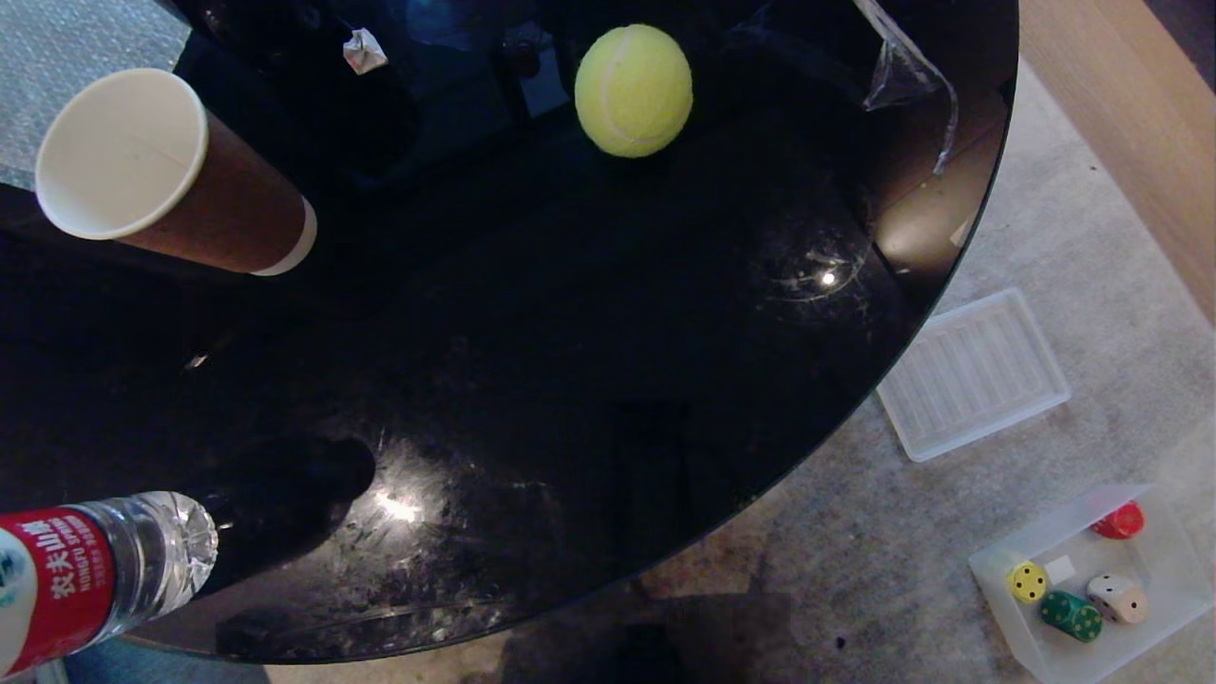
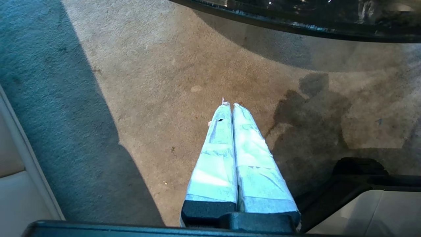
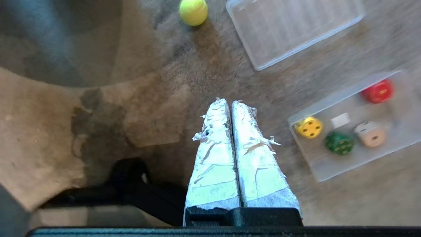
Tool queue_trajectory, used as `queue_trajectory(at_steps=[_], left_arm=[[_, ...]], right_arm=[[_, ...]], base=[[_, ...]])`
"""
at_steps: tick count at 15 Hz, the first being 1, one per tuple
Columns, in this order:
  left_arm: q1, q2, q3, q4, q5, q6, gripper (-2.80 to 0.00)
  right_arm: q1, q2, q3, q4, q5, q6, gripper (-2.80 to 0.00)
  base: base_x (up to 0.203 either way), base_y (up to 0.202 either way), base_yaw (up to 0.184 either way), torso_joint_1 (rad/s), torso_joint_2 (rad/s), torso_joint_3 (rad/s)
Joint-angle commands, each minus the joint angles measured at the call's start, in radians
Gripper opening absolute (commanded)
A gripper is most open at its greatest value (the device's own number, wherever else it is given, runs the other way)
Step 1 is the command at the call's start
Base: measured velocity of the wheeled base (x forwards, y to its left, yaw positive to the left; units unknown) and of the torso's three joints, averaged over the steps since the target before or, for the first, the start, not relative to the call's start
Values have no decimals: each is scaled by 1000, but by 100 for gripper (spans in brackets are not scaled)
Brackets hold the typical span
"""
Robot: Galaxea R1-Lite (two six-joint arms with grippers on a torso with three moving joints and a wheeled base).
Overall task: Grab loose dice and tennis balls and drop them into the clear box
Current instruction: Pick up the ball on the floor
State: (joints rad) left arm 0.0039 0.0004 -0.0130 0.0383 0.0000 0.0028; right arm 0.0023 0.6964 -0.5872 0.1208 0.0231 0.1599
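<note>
My right gripper (image 3: 232, 102) is pressed closed, empty, over carpet beside the box (image 3: 332, 108) (four dice (image 3: 308, 127) already inside); one ball (image 3: 193, 11) loose on the floor, another (image 1: 634, 90) on the table (image 1: 532, 380). Left gripper (image 2: 229, 106) closed, parked.

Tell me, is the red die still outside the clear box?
No. In the head view the red die lies inside the clear box, at its far end.

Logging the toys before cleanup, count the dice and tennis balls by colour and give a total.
Yellow dice: 1
Green dice: 1
Beige dice: 1
Red dice: 1
Tennis balls: 2, one on the table, one on the floor
Total: 6
</note>
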Motion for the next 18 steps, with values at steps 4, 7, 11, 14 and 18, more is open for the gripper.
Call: queue_trajectory(at_steps=[4,7,11,14,18], left_arm=[[1,0,-1,0,0,0,-280],[1,1,-1,0,0,0,-280],[1,0,-1,0,0,0,-280],[1,0,-1,0,0,0,-280],[1,0,1,0,0,0,-280]], right_arm=[[11,603,-91,-268,20,38,-280],[46,831,-89,-574,25,43,-280],[136,1080,-114,-881,51,39,-280],[158,1197,-155,-980,84,-108,0],[137,1257,-236,-1010,90,-337,0]], base=[[0,0,0,0,0,0],[0,0,0,0,0,0],[0,0,0,0,0,0],[0,0,0,0,0,0],[0,0,0,0,0,0]])
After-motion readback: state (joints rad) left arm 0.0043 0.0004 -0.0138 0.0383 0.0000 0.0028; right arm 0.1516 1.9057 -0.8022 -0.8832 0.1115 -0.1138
